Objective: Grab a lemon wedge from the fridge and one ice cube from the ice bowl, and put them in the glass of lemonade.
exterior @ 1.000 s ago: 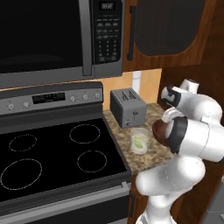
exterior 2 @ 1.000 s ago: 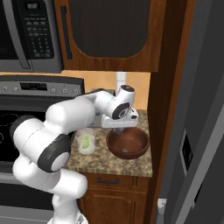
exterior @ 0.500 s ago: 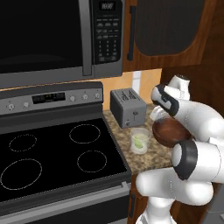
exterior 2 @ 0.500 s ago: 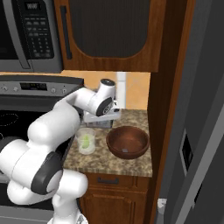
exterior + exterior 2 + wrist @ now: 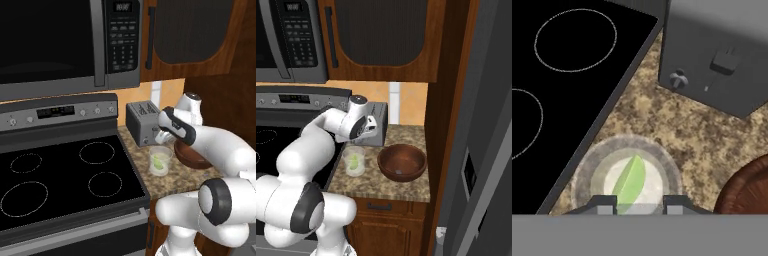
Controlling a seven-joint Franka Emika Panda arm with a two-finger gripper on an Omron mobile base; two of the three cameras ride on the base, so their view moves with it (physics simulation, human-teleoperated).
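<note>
Hand view: pale green lemon wedge point(image 5: 630, 184) inside glass of lemonade point(image 5: 587, 167).

Kitchen: stove point(image 5: 60, 180), microwave point(image 5: 65, 42), toaster point(image 5: 142, 122)

The arm point(image 5: 220, 150) is built of smooth, rounded white shells that look glossy and tube-like, swelling into bulbous housings at each joint. Dark grey to black rings mark the joints: 1 large round pale grey cap with a black rim sits on the lower housing in the left base view, and a dark disc faces the camera low in the right base view. Near the hand, a long black band wraps the white wrist link, which ends in a small dark-topped cap. The gripper point(image 5: 640, 202) carries 2 short, dark grey finger tips with squared, blocky ends and paler grey faces. No cables, screws or lettering can be made out.
</note>
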